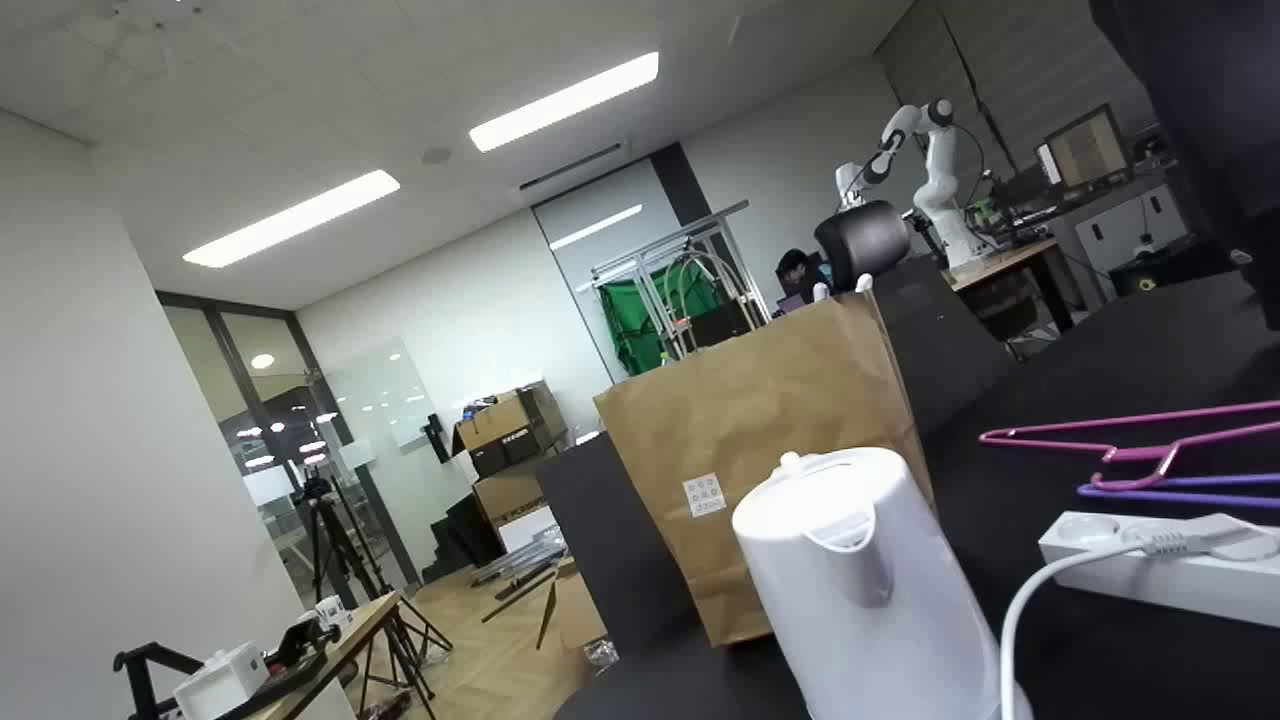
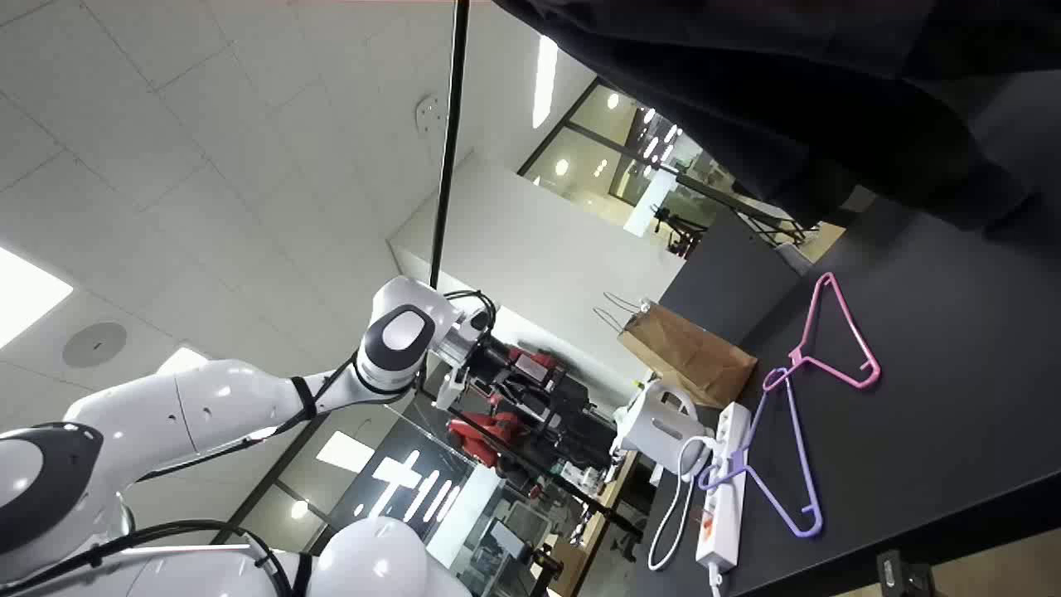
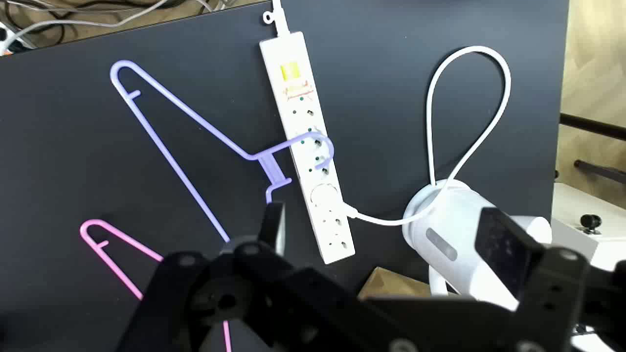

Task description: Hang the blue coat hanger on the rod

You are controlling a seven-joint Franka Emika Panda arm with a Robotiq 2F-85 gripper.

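The blue coat hanger lies on the dark table in the wrist view, its hook across the white power strip. It also shows in both exterior views. My gripper is open and empty above the table; one finger hides part of the hanger's lower shoulder, the other overlaps the kettle in view. In an exterior view the gripper hangs from the white arm. A black pole crosses that view, and a black bar shows at the wrist view's right edge. I cannot tell which is the rod.
A pink hanger lies beside the blue one. The power strip has a white cable to the kettle. A brown paper bag stands beside the kettle. Dark cloth covers the upper right of an exterior view.
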